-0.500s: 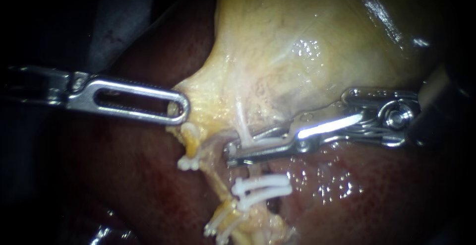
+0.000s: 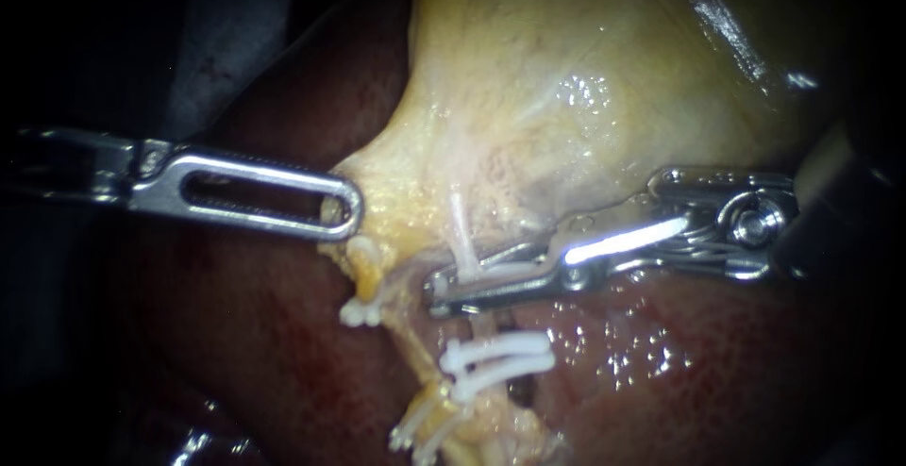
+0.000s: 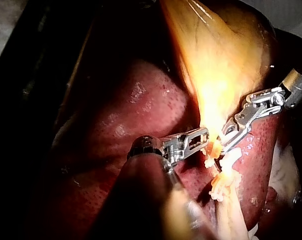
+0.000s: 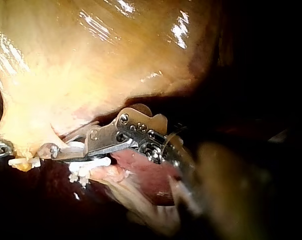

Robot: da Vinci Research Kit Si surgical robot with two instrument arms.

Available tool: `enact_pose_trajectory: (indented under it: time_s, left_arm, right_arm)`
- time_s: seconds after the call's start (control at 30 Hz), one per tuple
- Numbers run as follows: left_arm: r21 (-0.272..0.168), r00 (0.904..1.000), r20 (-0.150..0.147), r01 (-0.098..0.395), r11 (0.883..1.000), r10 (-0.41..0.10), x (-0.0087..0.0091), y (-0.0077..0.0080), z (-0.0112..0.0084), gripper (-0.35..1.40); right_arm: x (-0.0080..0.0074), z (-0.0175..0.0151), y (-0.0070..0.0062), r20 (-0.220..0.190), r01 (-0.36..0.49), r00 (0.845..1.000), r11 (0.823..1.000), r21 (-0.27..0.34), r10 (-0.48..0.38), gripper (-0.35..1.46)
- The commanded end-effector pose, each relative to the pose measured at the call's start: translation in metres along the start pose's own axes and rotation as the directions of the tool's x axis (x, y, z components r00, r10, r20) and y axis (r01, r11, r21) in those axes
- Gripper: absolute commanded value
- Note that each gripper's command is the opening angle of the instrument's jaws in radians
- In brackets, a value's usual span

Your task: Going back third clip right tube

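A: Reaching in from the right, the right instrument [image 2: 453,294] straddles the right tube [image 2: 460,230] just below the pale yellow gallbladder [image 2: 566,70]. Its jaws stand nearly together, and both appear to press on a white clip [image 2: 510,257] lying across the tube.

B: Where does that sit against the other clips?

A: Just above two white clips [image 2: 500,357] set side by side lower on the same tube, with dark red liver [image 2: 236,334] beneath. The left instrument [image 2: 335,209], coming from the left, has its slotted jaws closed on the gallbladder's narrow end and holds it out to the side.

B: What could go wrong from here?

A: If the right instrument draws back before its jaws release, the clip could drag with it and tear or kink the thin tube. If it backs out crooked, a jaw tip could snag the two clips just below. If the left instrument's hold slips, the tube would likely slacken and shift against the jaws.
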Motion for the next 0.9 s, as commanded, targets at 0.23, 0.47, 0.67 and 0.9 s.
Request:
enact_pose_trajectory:
  time_s: [0.23,0.47,0.67,0.9]
  left_arm:
    - [-0.001,1.0000,0.000,0.000,1.000,0.000,0.0000,0.0000,0.0000,-0.35]
    - [-0.001,1.0000,0.000,0.000,1.000,0.000,0.0000,0.0000,0.0000,-0.35]
    - [-0.001,1.0000,0.000,0.000,1.000,0.000,0.0000,0.0000,0.0000,-0.35]
    - [-0.001,1.0000,0.000,0.000,1.000,0.000,0.0000,-0.0001,0.0000,-0.35]
  right_arm:
    - [0.0005,0.0004,0.0000,-0.017,0.062,0.998,0.998,-0.006,-0.063,0.18]
    - [0.0007,0.0006,0.0002,-0.036,0.125,0.991,0.991,-0.038,-0.126,0.49]
    - [0.0012,0.0001,-0.0001,-0.042,0.178,0.983,0.983,-0.053,-0.181,0.54]
    - [0.0011,-0.0007,-0.0001,-0.039,0.229,0.972,0.972,-0.059,-0.232,0.55]
